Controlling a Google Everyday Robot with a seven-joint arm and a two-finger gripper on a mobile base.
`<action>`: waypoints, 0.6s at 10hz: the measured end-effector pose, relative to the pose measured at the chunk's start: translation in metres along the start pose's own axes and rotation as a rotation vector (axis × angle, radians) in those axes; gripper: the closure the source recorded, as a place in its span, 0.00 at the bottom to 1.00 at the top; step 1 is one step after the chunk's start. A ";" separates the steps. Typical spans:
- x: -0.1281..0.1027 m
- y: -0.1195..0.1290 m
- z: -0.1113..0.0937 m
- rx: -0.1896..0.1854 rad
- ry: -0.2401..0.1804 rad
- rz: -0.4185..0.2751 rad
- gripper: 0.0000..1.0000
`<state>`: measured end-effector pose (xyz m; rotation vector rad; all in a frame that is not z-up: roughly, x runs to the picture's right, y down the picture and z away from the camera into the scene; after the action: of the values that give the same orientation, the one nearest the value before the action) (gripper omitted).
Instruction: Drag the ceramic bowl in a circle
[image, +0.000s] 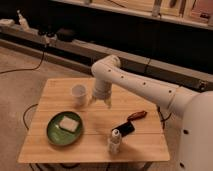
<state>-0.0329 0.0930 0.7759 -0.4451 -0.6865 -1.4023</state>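
The ceramic bowl (65, 128) is a wide, shallow dark-green dish at the front left of the wooden table (135, 145). A pale yellowish block (69, 123) lies in it. My gripper (99, 103) hangs from the white arm (135, 82) above the table's middle, to the right of and behind the bowl, apart from it. It is just right of a small white cup (78, 94). Its fingers point down and appear spread, with nothing between them.
A small white bottle (115, 141) stands near the front edge. A black object (125, 128) and a red-handled tool (136, 115) lie right of the gripper. Cables run over the floor at left. A dark shelf runs behind the table.
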 end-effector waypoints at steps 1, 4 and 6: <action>-0.001 -0.013 0.009 0.007 0.016 -0.094 0.35; -0.007 -0.057 0.045 0.019 0.051 -0.394 0.35; -0.013 -0.073 0.063 0.008 0.055 -0.526 0.35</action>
<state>-0.1160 0.1347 0.8055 -0.2227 -0.7977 -1.8973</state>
